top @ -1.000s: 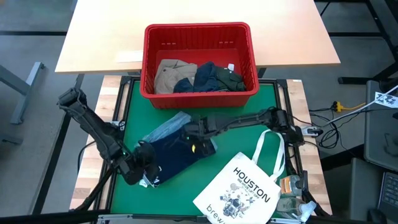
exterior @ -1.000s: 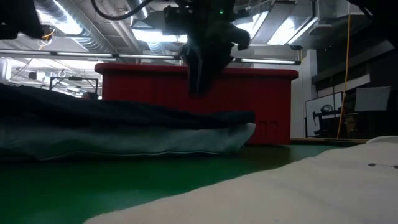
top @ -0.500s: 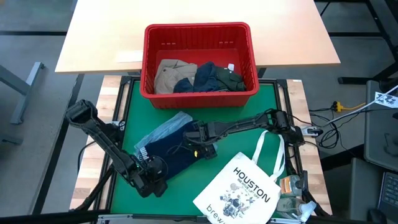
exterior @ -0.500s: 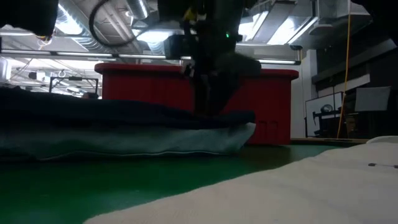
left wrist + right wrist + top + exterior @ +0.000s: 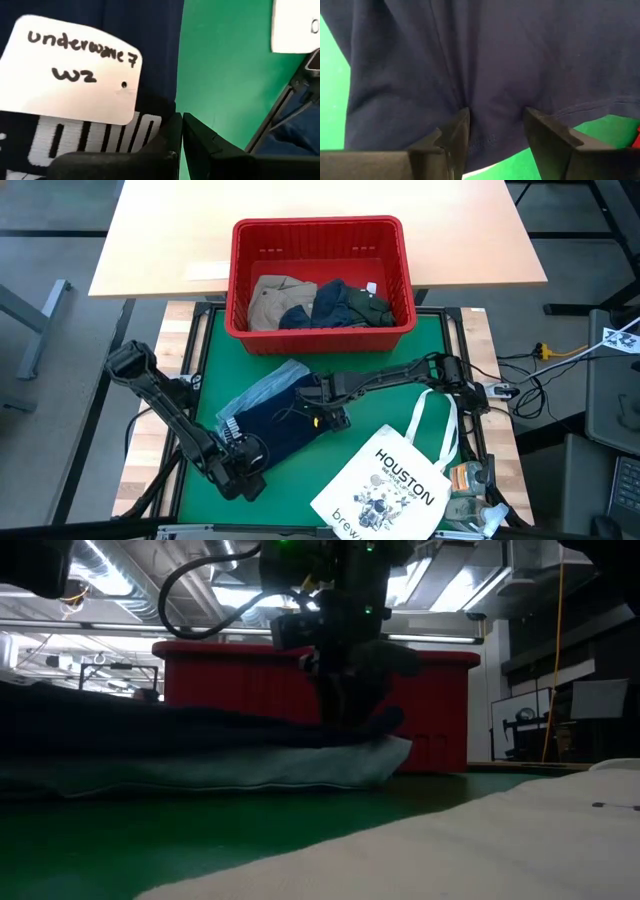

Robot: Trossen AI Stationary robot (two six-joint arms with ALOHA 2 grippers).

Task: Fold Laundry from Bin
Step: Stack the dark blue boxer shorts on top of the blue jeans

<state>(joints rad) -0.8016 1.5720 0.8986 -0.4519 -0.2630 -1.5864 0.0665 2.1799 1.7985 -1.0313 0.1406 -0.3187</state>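
Navy underwear lies spread on the green mat, partly over a light blue garment. A white handwritten tag lies on it beside its striped waistband. My left gripper is shut at the underwear's near left end. My right gripper stands open, pointing down onto the underwear's right end. The red bin at the mat's far edge holds khaki, navy and dark green laundry. My left gripper pinches the navy underwear's edge beside the waistband, between its two shut fingers, slanting down from the near left. That end lies low on the mat. My right gripper has both open fingertips set down from above on the underwear's right part. Cloth lies flat between them and creases at one tip.
A white tote bag printed "HOUSTON" lies at the mat's near right, its handles toward my right arm. Bare green mat shows between the bin and the garments. A wooden table stands beyond the bin.
My left gripper has sunk and gone toward the near edge, tipping steeper, and the underwear's near left end has come down onto the mat. My right gripper has come down from above the underwear until its fingertips rest on it, still open.
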